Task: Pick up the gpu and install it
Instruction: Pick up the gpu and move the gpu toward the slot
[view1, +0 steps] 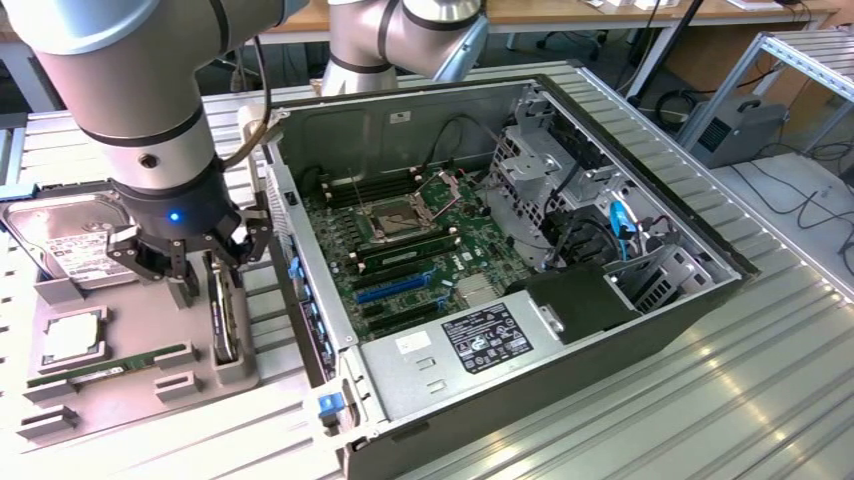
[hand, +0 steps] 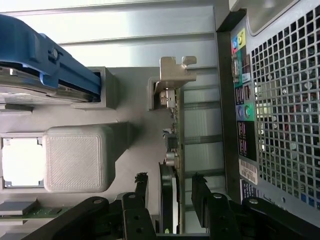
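The gripper (hand: 169, 186) is partly open and holds nothing. Its two black fingers (hand: 141, 186) stand one on each side of the gpu (hand: 173, 147), with a little gap on both sides, so they do not look like they touch it yet.

The gpu stands on its thin edge in a slot of the gray holder tray (view1: 147, 395). Its black cooler block sits right between the fingers. The green board runs on from there, and the silver end bracket (hand: 176, 75) is at the far end, away from the fingers.

I think the step in hand is getting a good grip on the card. To do it well, the fingers should go low enough to press on the flat sides of the card. The card should sit in the middle of the gap, so both fingers meet it at the same time and it does not tip. The squeeze should be soft but firm, because the board is thin and could bend or slip.

Near the gpu, on the same tray, lie a memory stick (view1: 107, 366), a square processor chip (view1: 74, 338) and a hard drive (view1: 60, 245).

Farther off, on the exterior view's right of the tray, is the open computer case (view1: 400, 115). It lies on its side with the motherboard (view1: 427, 250) facing up.
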